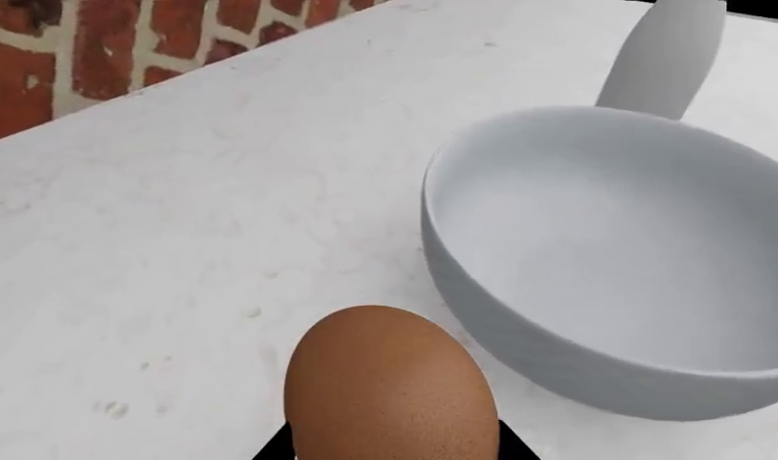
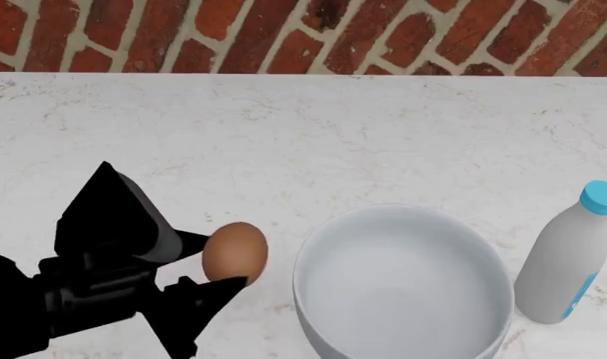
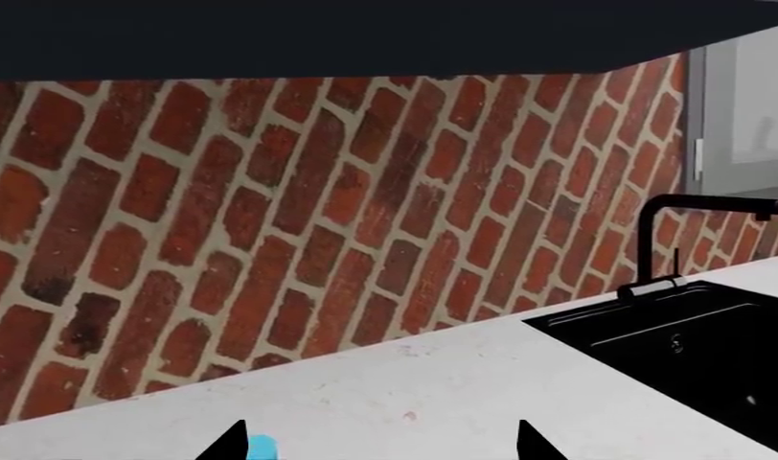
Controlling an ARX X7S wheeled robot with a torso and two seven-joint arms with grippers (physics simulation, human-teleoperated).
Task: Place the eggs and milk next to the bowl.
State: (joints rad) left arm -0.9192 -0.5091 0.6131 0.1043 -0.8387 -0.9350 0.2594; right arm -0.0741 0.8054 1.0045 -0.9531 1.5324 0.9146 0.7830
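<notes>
My left gripper (image 2: pixel 226 260) is shut on the brown egg (image 2: pixel 235 251), just left of the white bowl (image 2: pixel 404 280). In the left wrist view the egg (image 1: pixel 392 383) fills the space between the dark fingers of the left gripper (image 1: pixel 392 450), with the bowl (image 1: pixel 619 259) close beside it. The milk bottle (image 2: pixel 571 258) stands upright to the right of the bowl, and its white body also shows behind the bowl in the left wrist view (image 1: pixel 664 57). My right gripper (image 3: pixel 378 446) is open and empty, with the milk's light-blue cap (image 3: pixel 262 448) by one fingertip. The right gripper is out of the head view.
A white marble counter (image 2: pixel 303 142) runs back to a red brick wall (image 2: pixel 303 34). In the right wrist view a black sink (image 3: pixel 696 350) with a black faucet (image 3: pixel 676 240) is set into the counter to one side.
</notes>
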